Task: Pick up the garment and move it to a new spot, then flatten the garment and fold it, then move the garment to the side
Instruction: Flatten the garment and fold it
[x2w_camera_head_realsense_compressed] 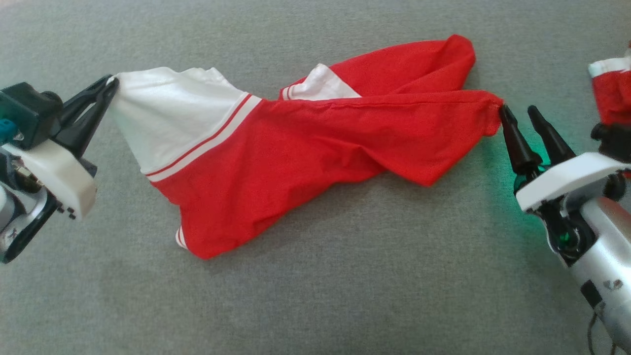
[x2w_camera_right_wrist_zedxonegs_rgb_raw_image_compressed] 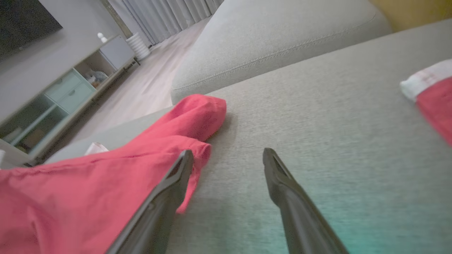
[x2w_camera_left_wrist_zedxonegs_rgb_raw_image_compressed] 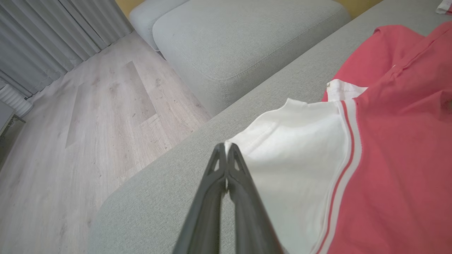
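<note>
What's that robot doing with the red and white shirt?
A robot is laying a shirt out on a grey couch. Its left gripper is pinched shut on the white corner. Its right gripper is open beside the red end, not gripping it. The shirt lies stretched between them, twisted and wrinkled, not folded yet.

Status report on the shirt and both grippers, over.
Left gripper shut on shirt, white corner. Right gripper open beside red end, not gripping. Shirt lies twisted, unfolded, on grey cushion. Another red cloth far right.
</note>
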`<state>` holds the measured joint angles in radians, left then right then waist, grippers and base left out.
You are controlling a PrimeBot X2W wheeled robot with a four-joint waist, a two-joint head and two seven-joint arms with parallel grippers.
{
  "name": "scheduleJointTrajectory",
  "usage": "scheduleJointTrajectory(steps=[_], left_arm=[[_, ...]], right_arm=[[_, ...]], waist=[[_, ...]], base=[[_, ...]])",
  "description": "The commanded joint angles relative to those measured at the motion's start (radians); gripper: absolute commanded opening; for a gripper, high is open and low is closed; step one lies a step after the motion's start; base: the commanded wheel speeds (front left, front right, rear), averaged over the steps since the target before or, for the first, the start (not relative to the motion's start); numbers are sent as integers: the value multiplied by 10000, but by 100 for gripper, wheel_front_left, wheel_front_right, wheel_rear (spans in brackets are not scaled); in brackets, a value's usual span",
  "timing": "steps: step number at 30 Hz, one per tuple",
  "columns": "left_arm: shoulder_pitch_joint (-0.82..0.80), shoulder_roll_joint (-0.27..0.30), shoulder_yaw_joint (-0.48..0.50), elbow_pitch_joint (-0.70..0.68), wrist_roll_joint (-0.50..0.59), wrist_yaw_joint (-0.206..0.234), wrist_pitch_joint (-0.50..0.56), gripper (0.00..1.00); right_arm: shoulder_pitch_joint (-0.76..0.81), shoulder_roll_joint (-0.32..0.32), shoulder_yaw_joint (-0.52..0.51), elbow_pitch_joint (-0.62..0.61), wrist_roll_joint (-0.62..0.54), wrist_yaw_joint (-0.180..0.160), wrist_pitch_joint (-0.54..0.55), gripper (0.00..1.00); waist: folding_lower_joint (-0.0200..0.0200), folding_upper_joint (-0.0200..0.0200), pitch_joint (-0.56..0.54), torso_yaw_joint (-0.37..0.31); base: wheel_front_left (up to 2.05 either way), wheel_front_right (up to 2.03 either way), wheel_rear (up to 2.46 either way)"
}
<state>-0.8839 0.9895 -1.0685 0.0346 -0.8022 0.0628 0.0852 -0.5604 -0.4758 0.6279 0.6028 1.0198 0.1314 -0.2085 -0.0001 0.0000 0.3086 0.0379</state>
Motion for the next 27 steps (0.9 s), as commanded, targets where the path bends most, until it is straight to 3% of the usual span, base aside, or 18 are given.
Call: scheduleJointTrajectory(steps=[1, 5, 10, 12, 14, 15, 17, 27], left_arm=[[-288, 553, 632, -151, -35, 109, -107, 0], [-336, 455, 608, -214, -14, 122, -87, 0], [-369, 382, 580, -144, -8, 97, -96, 0], [-362, 368, 571, -126, -15, 106, -102, 0], [-358, 353, 559, -102, -13, 117, -107, 0], [-358, 343, 551, -90, -10, 117, -108, 0], [-361, 322, 535, -64, -9, 115, -103, 0], [-488, 349, 624, -13, 265, 104, -662, 0]], right_arm=[[55, -163, 69, -361, 312, -7, 15, 100], [85, -395, 224, -976, 1791, -7, 297, 100], [34, -718, 591, -1486, 2794, -7, 503, 100], [-26, -803, 739, -1558, 3037, -7, 547, 84], [-100, -883, 872, -1581, 3172, -7, 482, 50], [-135, -913, 933, -1601, 3232, -7, 434, 39], [-194, -989, 1075, -1674, 3320, -7, 348, 0], [-691, -1732, 1527, -2256, 2917, -7, -394, 0]], waist=[[1, 0, 29, 57], [1, 0, 84, 200], [1, 0, 130, 311], [1, 0, 150, 340], [1, 0, 160, 366], [1, 0, 159, 376], [1, 0, 147, 385], [1, 0, -389, 151]], base=[[0, 0, 0], [0, 0, 0], [0, 0, 0], [0, 0, 0], [0, 0, 0], [0, 0, 0], [0, 0, 0], [0, 0, 0]])
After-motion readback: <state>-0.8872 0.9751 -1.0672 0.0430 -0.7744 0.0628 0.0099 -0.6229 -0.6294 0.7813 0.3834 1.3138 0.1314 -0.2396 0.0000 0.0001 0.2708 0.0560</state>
